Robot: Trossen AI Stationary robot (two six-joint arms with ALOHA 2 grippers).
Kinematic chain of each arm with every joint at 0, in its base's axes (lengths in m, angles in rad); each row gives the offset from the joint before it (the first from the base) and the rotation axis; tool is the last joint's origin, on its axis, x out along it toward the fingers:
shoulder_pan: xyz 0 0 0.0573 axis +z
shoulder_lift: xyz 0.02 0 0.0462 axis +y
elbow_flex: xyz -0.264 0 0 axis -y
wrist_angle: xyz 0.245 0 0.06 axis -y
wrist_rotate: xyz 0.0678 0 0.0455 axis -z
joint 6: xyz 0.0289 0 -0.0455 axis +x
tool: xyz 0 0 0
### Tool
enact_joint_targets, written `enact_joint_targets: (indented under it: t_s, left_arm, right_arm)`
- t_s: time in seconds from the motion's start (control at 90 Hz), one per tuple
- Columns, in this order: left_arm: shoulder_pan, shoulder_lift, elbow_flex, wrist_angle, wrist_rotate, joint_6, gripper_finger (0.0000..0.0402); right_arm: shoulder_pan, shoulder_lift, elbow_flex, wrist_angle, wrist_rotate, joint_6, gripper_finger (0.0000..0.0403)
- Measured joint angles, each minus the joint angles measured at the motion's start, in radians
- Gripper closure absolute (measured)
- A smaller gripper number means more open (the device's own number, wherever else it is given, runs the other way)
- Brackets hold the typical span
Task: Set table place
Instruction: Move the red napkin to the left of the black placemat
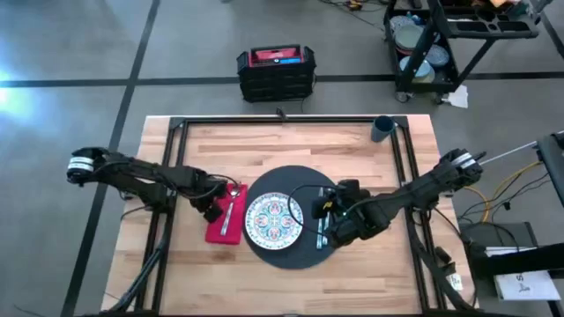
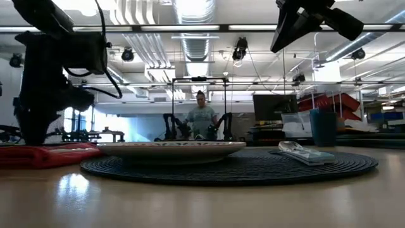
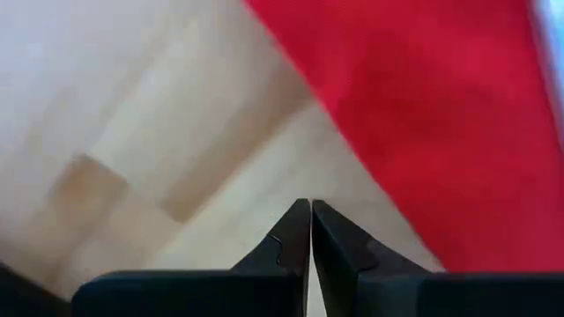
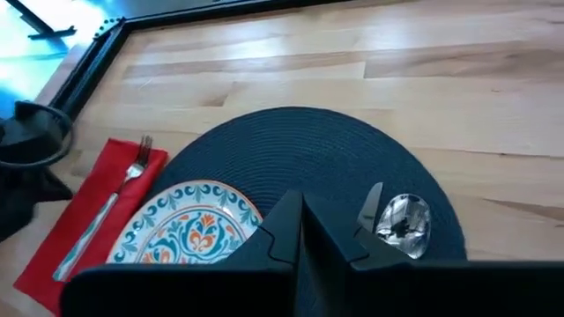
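High view: place setting at table centre, both grippers closed and empty.
Mat [image 1: 291,180] carries plate [image 1: 275,219]; knife [image 4: 369,206] and spoon [image 4: 403,217] at plate's 3 o'clock, napkin [image 1: 224,214] with fork [image 1: 226,212] at 9 o'clock, cup [image 1: 382,129] at 1 o'clock. Left gripper [image 3: 310,220], jaws pressed together, sits beside napkin; right gripper [image 4: 301,216], jaws together, over mat.

Bright ceiling striplights; glare on table [image 2: 202,202]; left wrist view blurred.
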Motion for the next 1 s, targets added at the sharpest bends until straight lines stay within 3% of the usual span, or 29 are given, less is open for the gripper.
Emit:
enact_joint_targets:
  t_s: [0.167,0.322,0.5,0.611,0.7,0.856,1.0]
  left_arm:
    - [-0.048,-0.042,0.0,0.042,0.073,-0.018,0.0402]
    - [-0.125,-0.042,0.0,0.037,0.075,-0.139,0.0402]
    - [-0.218,-0.047,0.002,0.036,-0.033,-0.333,0.0402]
    - [-0.25,-0.058,0.029,0.039,-0.158,-0.372,0.0402]
    - [-0.237,-0.056,0.034,0.046,-0.239,-0.366,0.0402]
    - [-0.174,-0.025,0.021,0.061,-0.247,-0.33,0.0402]
    - [-0.129,-0.014,0.046,-0.141,-0.307,-0.38,0.0402]
  right_arm:
    - [-0.007,0.0,0.0,-0.079,-0.023,0.059,0.0403]
    - [-0.007,-0.002,0.0,-0.111,-0.034,0.057,0.0403]
    - [0.008,-0.007,0.0,-0.161,-0.042,0.051,0.0403]
    - [0.028,-0.007,0.0,-0.182,-0.044,0.028,0.0403]
    - [0.04,-0.007,0.0,-0.179,-0.054,-0.004,0.0403]
    - [0.057,-0.007,0.0,-0.185,-0.068,-0.036,0.0403]
    - [0.069,-0.008,0.0,-0.238,-0.084,0.022,0.0403]
